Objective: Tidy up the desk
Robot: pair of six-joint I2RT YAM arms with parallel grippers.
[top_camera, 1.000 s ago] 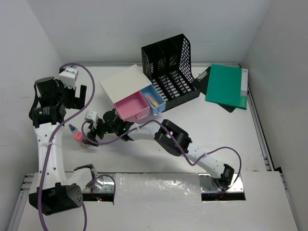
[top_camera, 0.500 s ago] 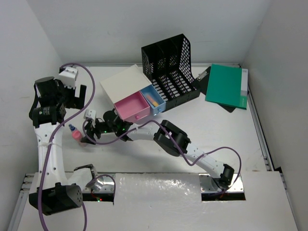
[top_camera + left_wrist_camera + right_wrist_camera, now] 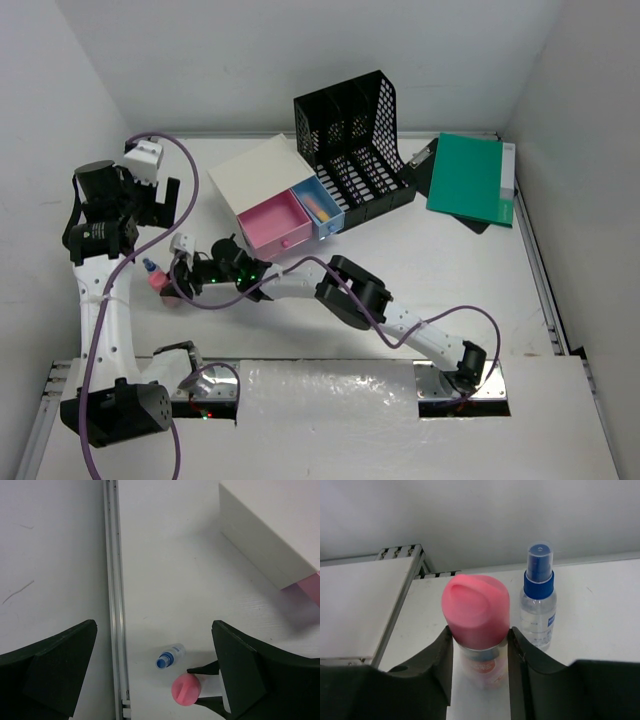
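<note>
Near the left edge of the white desk [image 3: 450,270] a pink-capped bottle [image 3: 158,281] stands upright. My right gripper [image 3: 168,285] reaches across to it, and in the right wrist view its two black fingers [image 3: 445,650] press the bottle [image 3: 476,610] from both sides, just under the cap. A small clear spray bottle with a blue cap [image 3: 538,605] stands close beside it, untouched. My left gripper [image 3: 172,203] hangs open high above this spot. From the left wrist view I look down on both bottles [image 3: 186,689] [image 3: 170,656] between its wide jaws [image 3: 154,630].
A cream-topped drawer box [image 3: 255,175] sits mid-desk with its pink drawer [image 3: 272,222] and blue drawer [image 3: 318,208] pulled out. Behind it stands a black mesh file rack [image 3: 355,140]. A green folder [image 3: 468,178] lies on a dark clipboard at the back right. The desk's metal rim [image 3: 114,580] runs just left of the bottles.
The right gripper has pushed further left around the pink-capped bottle and closed its fingers onto it. The left arm has stayed still.
</note>
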